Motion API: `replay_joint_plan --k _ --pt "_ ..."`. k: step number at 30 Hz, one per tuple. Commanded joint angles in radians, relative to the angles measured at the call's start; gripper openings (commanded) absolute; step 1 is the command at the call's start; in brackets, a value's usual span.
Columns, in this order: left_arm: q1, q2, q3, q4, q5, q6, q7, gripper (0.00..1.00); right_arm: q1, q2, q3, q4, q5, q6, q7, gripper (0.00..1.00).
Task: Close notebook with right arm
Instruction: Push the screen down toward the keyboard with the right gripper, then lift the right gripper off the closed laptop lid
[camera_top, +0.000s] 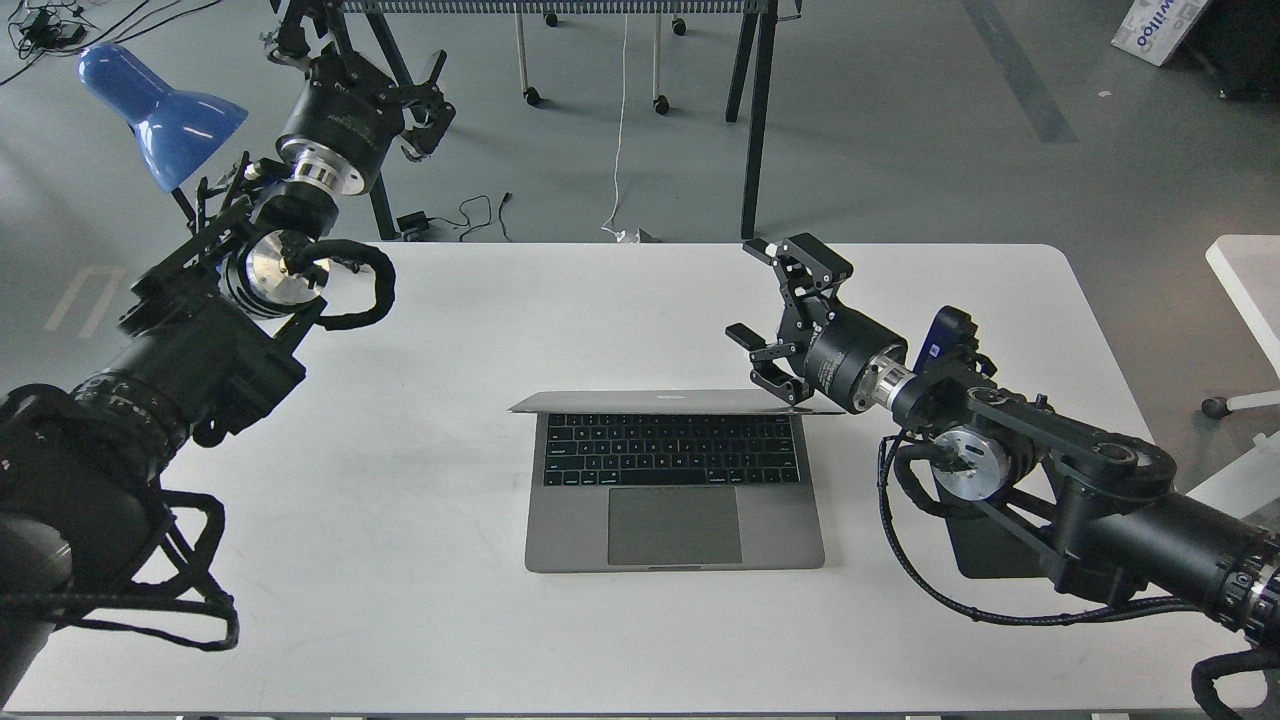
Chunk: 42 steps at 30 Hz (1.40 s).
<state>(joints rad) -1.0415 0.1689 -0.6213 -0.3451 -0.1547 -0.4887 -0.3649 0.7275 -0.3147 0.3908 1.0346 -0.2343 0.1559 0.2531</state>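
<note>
While sitting open at table (400, 600) centre, notebook (675, 500) showing keyboard; right gripper (765, 310) hovering spread at two o'clock by lid edge; left gripper (425, 105), ten o'clock, jaw state unclear.

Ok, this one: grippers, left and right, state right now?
Left gripper: cannot tell, seen dark and raised off the table, holding nothing visible.
Right gripper: open, empty, by the notebook lid's right corner.

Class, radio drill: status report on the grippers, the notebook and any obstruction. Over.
Right gripper open, behind the notebook's right rear corner, holding nothing. Left gripper raised far left, its state unclear. Notebook open on the table. Nothing seen blocking the lid.
</note>
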Motion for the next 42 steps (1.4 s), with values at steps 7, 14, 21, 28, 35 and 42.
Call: replay_joint_plan --k 7,14,21,28,35,42 --pt "0.000 0.001 0.002 0.000 0.001 0.000 0.001 1.00 -0.056 0.000 -0.067 0.021 -0.028 0.001 0.000 1.00" --pt "0.000 0.003 0.002 0.000 0.001 0.000 0.007 1.00 -0.083 0.000 -0.070 0.021 -0.031 0.001 0.002 1.00" --pt "0.001 0.003 0.002 0.000 0.001 0.000 0.008 1.00 -0.111 0.006 -0.079 0.012 -0.069 0.001 0.002 1.00" --pt "0.000 0.003 0.002 0.000 0.001 0.000 0.008 1.00 -0.148 0.011 -0.079 -0.016 -0.096 -0.001 0.003 1.00" --pt "0.000 0.001 0.002 0.000 0.001 0.000 0.008 1.00 -0.154 0.012 -0.112 -0.018 -0.097 -0.007 0.003 1.00" --pt "0.000 0.001 0.002 0.000 0.001 0.000 0.008 1.00 -0.154 0.023 -0.124 -0.054 -0.096 -0.010 0.002 1.00"
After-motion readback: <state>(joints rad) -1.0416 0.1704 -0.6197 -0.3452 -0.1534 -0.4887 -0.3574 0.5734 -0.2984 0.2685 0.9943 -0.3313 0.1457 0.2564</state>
